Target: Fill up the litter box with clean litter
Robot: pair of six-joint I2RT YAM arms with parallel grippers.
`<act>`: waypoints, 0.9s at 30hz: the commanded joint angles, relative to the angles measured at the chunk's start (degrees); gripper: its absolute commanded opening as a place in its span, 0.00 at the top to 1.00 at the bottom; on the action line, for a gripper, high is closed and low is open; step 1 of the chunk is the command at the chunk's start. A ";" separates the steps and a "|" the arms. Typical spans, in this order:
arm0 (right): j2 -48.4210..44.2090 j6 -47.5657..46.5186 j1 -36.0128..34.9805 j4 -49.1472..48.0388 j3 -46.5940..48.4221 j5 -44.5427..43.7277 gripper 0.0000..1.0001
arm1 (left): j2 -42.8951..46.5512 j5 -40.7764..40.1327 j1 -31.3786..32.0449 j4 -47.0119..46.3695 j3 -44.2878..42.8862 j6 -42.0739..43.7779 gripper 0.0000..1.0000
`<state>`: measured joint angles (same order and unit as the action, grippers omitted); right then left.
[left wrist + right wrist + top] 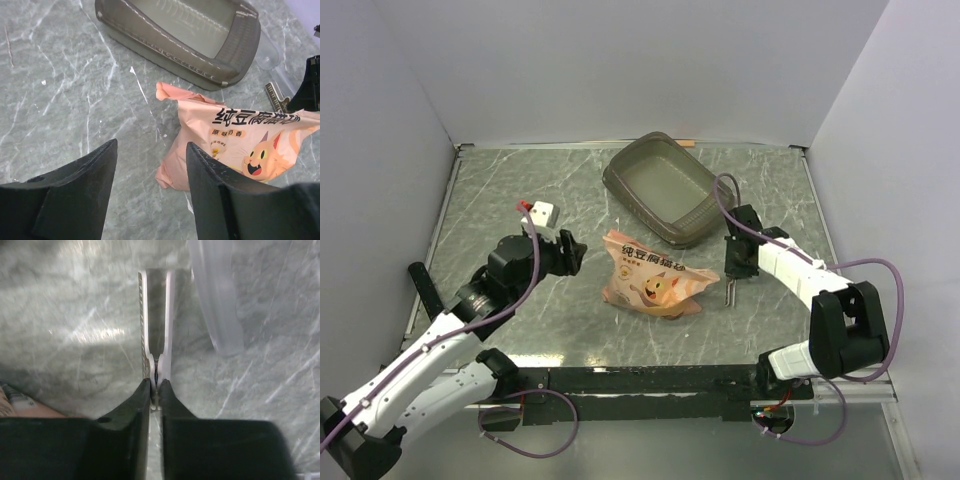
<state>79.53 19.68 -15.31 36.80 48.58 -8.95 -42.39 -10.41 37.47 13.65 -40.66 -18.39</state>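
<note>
Just right of the released left pincer (152,146) lies an orange-pink printed plastic bag (240,145); the right pincer (156,384) grasps a slim metal tool (170,310).

Litter box (692,228) (170,52): we note a rounded-rectangular tray of grey-brown, translucent plastic with a flared rim and ribbed walls. It sits upright, mouth up, flat on the table (520,180), toward the far side and a little right of centre. Its long axis runs diagonally, from far-left to near-right. We see its pale inner floor plainly. The near corner lies close to the printed bag (650,280), not touching.
</note>
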 commanded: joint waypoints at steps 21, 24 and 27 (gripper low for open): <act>-20.28 0.44 -0.33 1.61 5.65 4.73 0.09 | -25.10 28.24 -11.01 10.78 -22.44 -22.99 0.33; -23.09 0.62 -1.39 1.44 4.86 6.14 0.09 | -27.74 34.22 -14.18 11.05 -21.83 -24.05 0.32; -24.68 0.62 -2.26 1.17 4.07 6.40 0.09 | -29.50 40.28 -16.20 8.42 -19.72 -25.02 0.31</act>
<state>57.08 19.90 -16.32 37.58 52.56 -4.29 -71.26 18.24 23.16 24.05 -60.77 -39.79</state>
